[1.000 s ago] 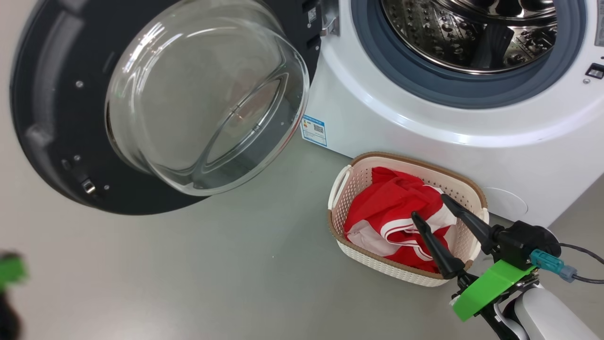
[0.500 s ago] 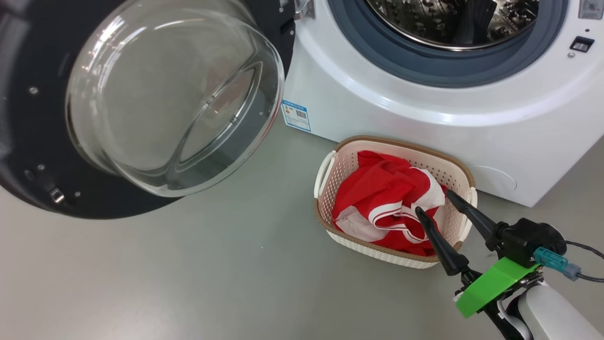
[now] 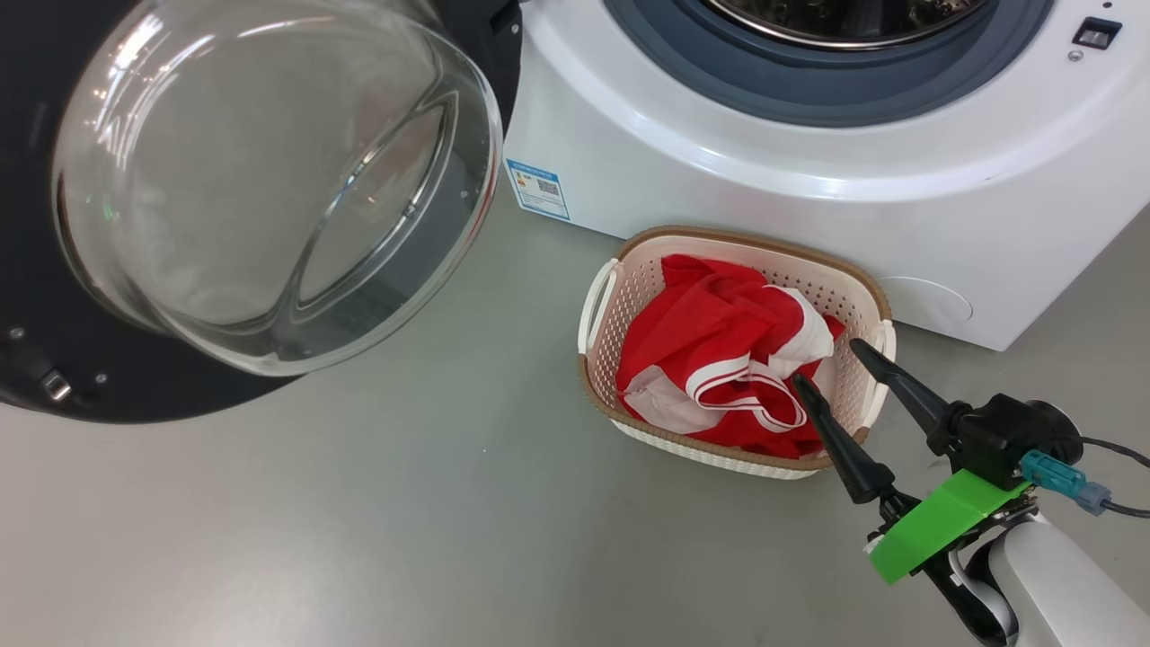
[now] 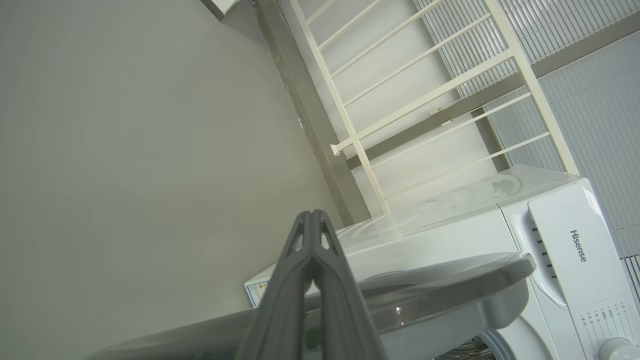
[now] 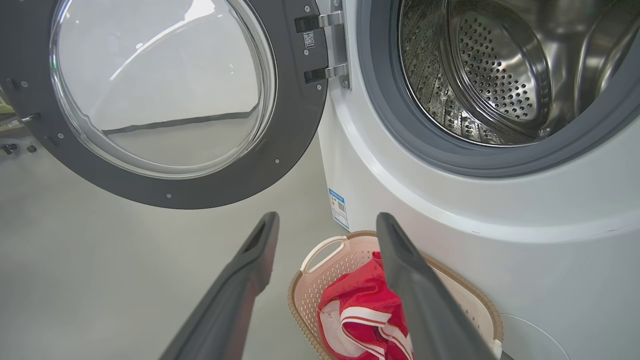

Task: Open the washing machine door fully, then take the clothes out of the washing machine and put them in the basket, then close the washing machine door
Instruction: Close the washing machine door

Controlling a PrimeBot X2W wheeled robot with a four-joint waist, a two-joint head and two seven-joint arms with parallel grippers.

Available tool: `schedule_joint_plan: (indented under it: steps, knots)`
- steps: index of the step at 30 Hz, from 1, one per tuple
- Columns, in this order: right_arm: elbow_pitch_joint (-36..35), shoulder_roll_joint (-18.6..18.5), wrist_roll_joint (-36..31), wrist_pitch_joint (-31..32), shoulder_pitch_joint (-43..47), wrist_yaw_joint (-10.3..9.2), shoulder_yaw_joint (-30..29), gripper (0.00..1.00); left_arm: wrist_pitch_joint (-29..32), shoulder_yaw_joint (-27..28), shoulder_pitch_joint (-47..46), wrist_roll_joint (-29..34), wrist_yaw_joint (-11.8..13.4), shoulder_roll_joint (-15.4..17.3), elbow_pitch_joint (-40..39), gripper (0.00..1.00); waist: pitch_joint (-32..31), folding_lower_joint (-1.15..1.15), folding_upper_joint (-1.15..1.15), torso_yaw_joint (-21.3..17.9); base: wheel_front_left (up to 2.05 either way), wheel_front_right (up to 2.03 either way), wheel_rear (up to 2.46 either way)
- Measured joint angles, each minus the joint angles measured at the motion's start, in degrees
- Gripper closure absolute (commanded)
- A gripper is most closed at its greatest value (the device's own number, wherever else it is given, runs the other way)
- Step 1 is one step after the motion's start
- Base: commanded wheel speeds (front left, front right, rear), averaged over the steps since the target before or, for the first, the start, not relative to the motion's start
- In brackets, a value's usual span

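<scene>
Head view: the right end effector (image 3: 828,364) hangs spread and empty over the near corner of the basket (image 3: 737,238). The clothes (image 3: 710,332) lie inside, just ahead of its tips. The washing machine door (image 3: 269,180) is swung out well to its left.

Left wrist view: the left end effector (image 4: 311,215) is pressed together, and the door's edge crosses close beyond it.

Right wrist view: the washing machine (image 5: 450,210) shows an empty-looking drum (image 5: 500,75) ahead.

Closing seems next: push the door far from its hinge (image 5: 332,47), in one steady arc.

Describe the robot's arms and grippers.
Right gripper: two long, dark, tapering fingers on a black hub, a bright green bracket, a teal plug with a dark cable, and a glossy white forearm. Left gripper: matching dark grey fingers.
</scene>
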Motion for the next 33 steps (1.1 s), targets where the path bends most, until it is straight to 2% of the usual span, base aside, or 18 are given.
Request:
schedule_joint_plan:
  steps: [4,11,26,33]
  knots:
    - [0.00,-0.03,-0.01,0.00,0.00,0.00,0.02,0.00,3.90,-1.63,0.01,-0.16,0.00,-0.15,0.62,1.00,0.33,0.00,0.00,-0.39,0.00,0.00,0.00]
    - [0.13,-0.03,-0.35,0.00,0.00,0.00,-0.01,0.00,10.35,-3.78,1.91,-2.70,0.00,-0.52,-4.46,1.00,0.17,0.00,0.00,-0.60,0.00,0.00,0.00]
    - [0.07,0.46,-0.35,0.00,0.05,0.00,-0.19,0.00,21.28,-6.01,13.30,-10.28,0.01,-0.32,-22.65,1.00,-1.99,0.00,0.00,-0.55,0.00,0.00,0.00]
    - [-0.12,0.57,-0.35,0.00,0.23,0.00,-0.37,0.00,26.82,-8.44,20.58,-13.67,0.01,-1.35,-34.23,1.00,-2.89,0.00,0.00,-1.48,0.00,0.00,0.00]
